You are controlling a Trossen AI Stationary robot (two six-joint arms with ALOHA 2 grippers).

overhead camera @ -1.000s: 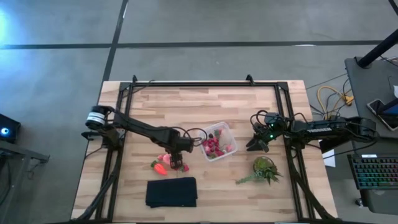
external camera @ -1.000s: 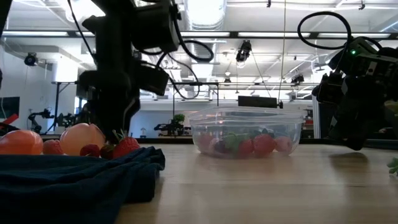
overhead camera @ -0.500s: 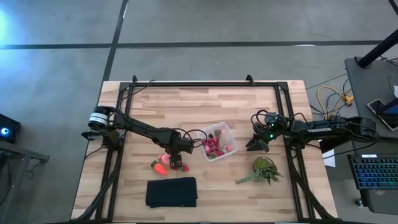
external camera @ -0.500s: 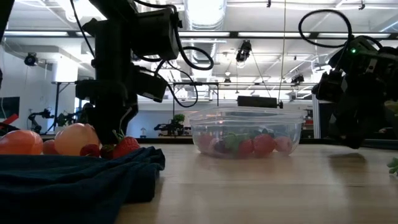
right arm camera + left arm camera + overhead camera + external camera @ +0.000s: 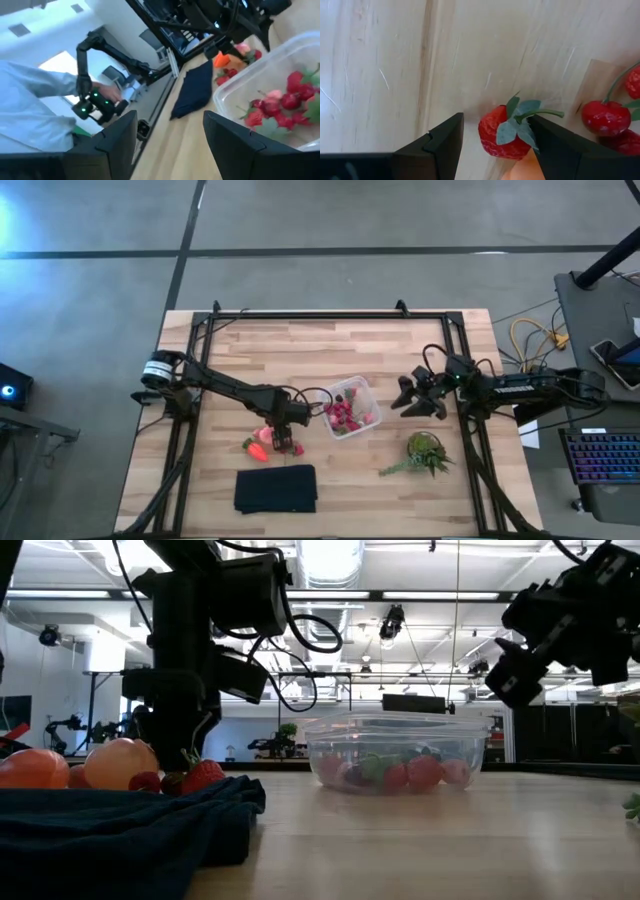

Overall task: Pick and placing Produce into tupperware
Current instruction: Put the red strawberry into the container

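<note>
A: Left gripper (image 5: 284, 442) down at the table, nose pointed straight at the wood, stretched out from the left edge across the boards. Fingers (image 5: 437, 150) parted to a middling gap, straddling one strawberry (image 5: 502, 132) without quite pinching it.

B: Glossy red, that berry, dimpled skin, soft green leaf cap and a thin curved stem. Lying on the pale wooden table (image 5: 300, 350), streaked grain, butcher-block strips.

A: More loose produce (image 5: 262, 442) right there under the left gripper: an orange-red carrot-like piece, a pinkish round one, small red bits. Sitting just above the dark mat (image 5: 276, 488) — soft, rumpled cloth look from the low view.

B: And the right gripper (image 5: 408, 395)?

A: Lifted off the table, tilted, hanging just right of the tupperware (image 5: 351, 406). Fingers (image 5: 112, 145) apart, nothing between them.

B: Tupperware near the middle of the table, clear thin plastic, square with rounded corners, already holding a heap of red berries (image 5: 400, 772) with green bits.

A: Green leafy plant (image 5: 425, 452) below the right gripper, spiky leaves, well apart from the container.
</note>
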